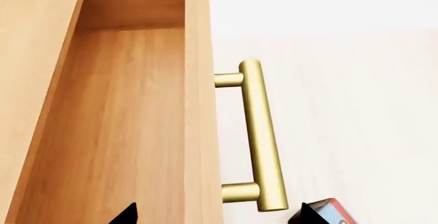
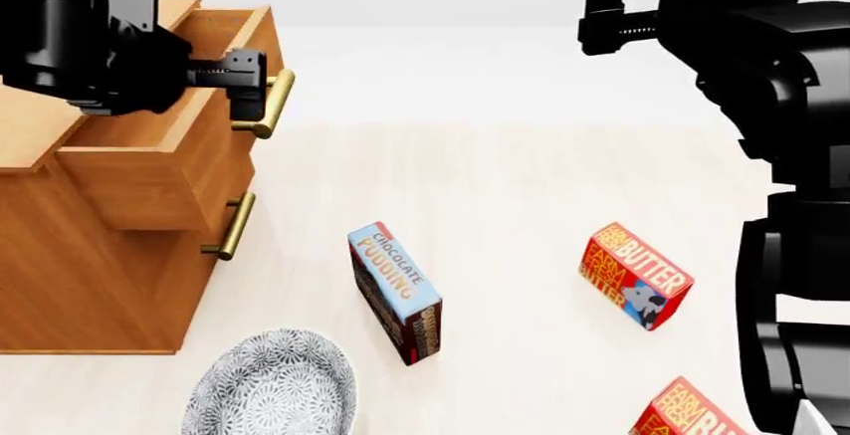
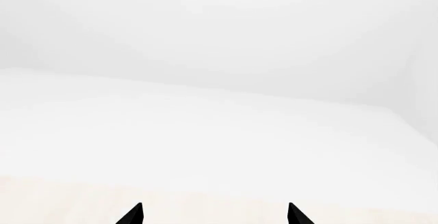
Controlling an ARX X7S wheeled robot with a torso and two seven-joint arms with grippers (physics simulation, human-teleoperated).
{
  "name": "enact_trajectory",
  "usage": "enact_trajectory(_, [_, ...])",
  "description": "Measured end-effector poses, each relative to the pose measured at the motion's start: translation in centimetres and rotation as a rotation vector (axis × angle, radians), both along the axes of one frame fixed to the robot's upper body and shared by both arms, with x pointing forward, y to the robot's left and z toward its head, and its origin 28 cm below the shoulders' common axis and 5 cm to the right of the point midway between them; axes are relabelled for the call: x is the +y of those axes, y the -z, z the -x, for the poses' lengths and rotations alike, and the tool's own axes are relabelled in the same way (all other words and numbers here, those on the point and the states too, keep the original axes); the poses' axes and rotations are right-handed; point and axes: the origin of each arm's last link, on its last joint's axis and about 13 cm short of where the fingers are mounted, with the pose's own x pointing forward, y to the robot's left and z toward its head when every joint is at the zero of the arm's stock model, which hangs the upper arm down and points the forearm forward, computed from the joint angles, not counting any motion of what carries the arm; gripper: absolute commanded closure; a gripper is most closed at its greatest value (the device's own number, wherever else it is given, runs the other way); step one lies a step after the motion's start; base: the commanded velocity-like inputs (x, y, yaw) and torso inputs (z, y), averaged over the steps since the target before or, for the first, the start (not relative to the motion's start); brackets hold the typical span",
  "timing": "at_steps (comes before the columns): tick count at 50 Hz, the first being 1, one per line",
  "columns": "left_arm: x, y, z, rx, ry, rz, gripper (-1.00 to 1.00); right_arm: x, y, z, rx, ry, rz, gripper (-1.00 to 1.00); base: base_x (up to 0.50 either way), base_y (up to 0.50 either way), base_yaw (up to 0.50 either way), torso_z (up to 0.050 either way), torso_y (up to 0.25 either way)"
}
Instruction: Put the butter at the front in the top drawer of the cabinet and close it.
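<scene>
Left gripper [image 2: 246,75] stands open just above the front wall of the pulled-out top drawer [image 2: 186,146] of the cabinet [image 2: 94,276], near its brass handle [image 1: 263,137]. Right gripper [image 3: 214,215] is open too, raised over bare floor. One butter [image 2: 635,276] lies beside the pudding box [image 2: 396,293]; a second carton [image 2: 698,413] lies nearer
</scene>
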Motion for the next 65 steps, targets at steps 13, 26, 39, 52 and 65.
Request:
enact_trajectory(13, [0.0,1.0,-0.2,0.022,-0.001,0.003,-1.0,0.1,0.0,-0.1,0.002,-0.001,0.002,-1.0,0.0,0.0,0.0,0.0,0.0])
enact_trajectory(26, [-0.5,1.6,-0.1,0.034,0.02,0.016,-1.0,0.0,-0.1,0.0,0.002,-0.001,0.002,-1.0,0.0,0.0,0.0,0.0,0.0])
enact_trajectory(39, [-1.9,1.7,0.3,0.034,0.069,0.014,-1.0,0.1,-0.1,-0.1,0.001,0.003,0.003,-1.0,0.0,0.0,0.0,0.0,0.0])
enact_trajectory(52, [-3.5,1.6,0.8,0.033,0.126,0.019,-1.0,-0.1,-0.4,0.2,-0.002,0.006,0.004,-1.0,0.0,0.0,0.0,0.0,0.0])
enact_trajectory(65, [-5.2,1.5,1.1,0.031,0.181,0.04,-1.0,-0.2,-0.7,0.4,-0.004,0.01,0.007,-1.0,0.0,0.0,0.0,0.0,0.0])
